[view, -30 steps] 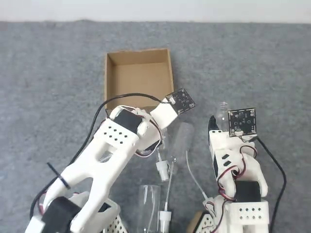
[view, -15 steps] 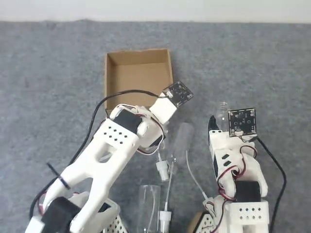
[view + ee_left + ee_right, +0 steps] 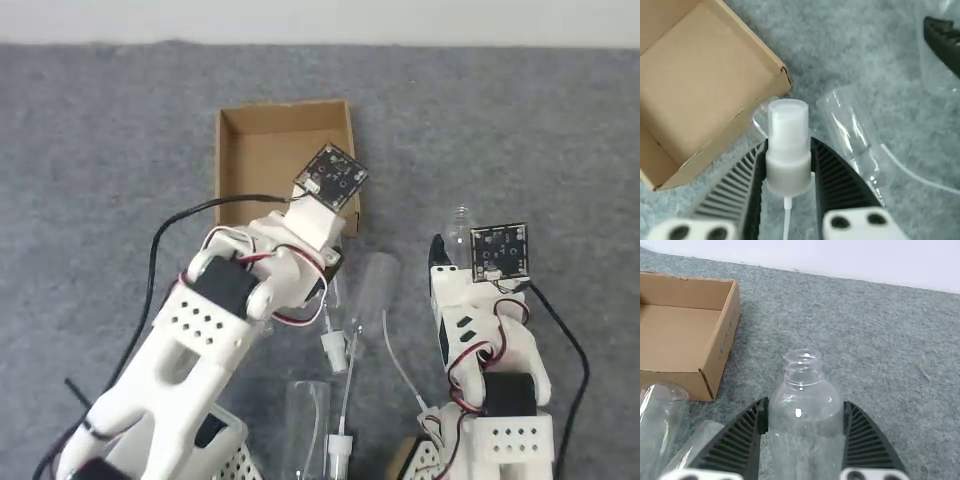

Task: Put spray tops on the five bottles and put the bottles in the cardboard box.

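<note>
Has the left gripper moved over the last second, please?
Yes: the left gripper, shut on a spray top, swung toward the cardboard box in the high view.

Prob. a robotics lab or test bench: grey felt-like surface (image 3: 100,150) w/ plain white wall (image 3: 320,20) behind.

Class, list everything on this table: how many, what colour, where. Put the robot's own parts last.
table cover: one, grey, under everything.
cardboard box: one, brown, at its far side, nothing seen inside.
held bottle: one, clear, upright without a top, in the right gripper.
lying bottles: at least two, clear, one between the arms, one at the near edge.
held spray top: one, white, in the left gripper.
loose spray tops: two, white, and, beside the lying bottles.
left arm, right arm: white, black fingers, both grippers shut on their loads.
</note>
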### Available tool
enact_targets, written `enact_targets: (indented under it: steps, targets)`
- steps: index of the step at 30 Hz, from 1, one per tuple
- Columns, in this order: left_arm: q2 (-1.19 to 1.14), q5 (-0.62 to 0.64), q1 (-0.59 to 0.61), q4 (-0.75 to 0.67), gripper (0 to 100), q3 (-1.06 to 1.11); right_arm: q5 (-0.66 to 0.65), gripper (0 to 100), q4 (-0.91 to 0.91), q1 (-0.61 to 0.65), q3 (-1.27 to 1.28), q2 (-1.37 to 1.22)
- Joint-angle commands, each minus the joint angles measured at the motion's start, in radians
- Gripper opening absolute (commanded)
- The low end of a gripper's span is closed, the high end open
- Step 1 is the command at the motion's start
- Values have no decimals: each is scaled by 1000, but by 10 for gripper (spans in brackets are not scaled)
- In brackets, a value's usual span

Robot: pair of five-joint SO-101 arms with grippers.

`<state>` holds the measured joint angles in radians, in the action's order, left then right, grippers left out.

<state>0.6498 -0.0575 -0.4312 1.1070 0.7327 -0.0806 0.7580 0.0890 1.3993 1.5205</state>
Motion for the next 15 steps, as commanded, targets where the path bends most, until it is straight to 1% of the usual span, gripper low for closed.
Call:
enact_targets:
  steps: [1, 5, 9, 15]
  targets:
    - [84, 58, 5, -57, 12, 5, -11, 91, -25, -1, -14, 31]
    - [103, 115, 5, -72, 12, 5, -11, 91, -25, 30, -14, 31]
    - [103, 207, 5, -86, 12, 7, -11, 91, -24, 76, -14, 31]
    - [104, 339, 6, -87, 12, 7, -11, 91, -25, 79, -14, 31]
